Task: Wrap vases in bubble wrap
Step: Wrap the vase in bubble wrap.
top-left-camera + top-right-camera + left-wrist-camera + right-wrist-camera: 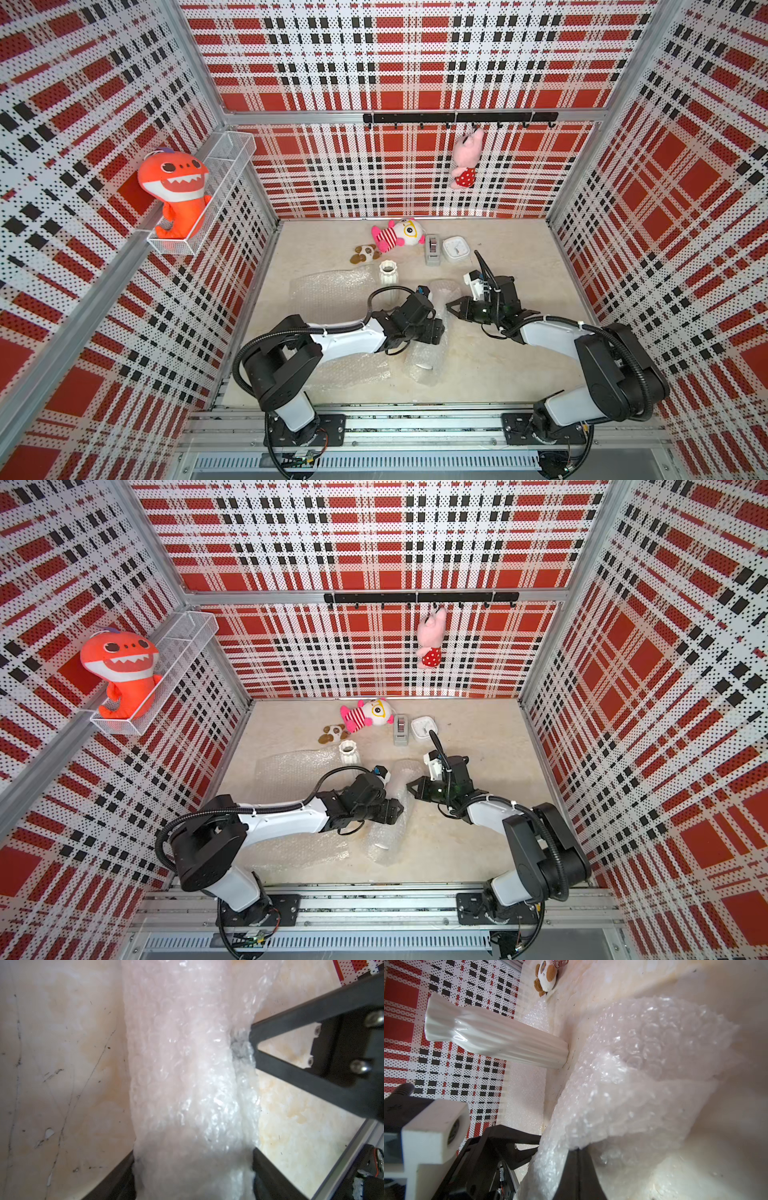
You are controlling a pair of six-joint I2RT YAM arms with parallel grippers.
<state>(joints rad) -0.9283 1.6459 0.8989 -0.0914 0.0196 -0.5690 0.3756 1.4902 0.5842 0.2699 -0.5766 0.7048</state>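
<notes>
Currently: first vase point(424, 365) lies rolled in bubble wrap point(182, 1064) mid-table. Left pincer point(434, 330) spread wide astride the roll; right pincer point(451, 307) closed on a wrap fold. Step, likely: finishing this roll. Next: tuck loose ends, then lay upright second vase point(388, 278) on flat sheet point(328, 291).

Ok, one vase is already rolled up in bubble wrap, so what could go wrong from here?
The right gripper is shut on only a loose fold of the wrapped bundle; pulling may unroll the wrap instead of tightening it. The bare vase stands upright close beside the left arm's wrist, so a swing of that arm could tip it.
</notes>
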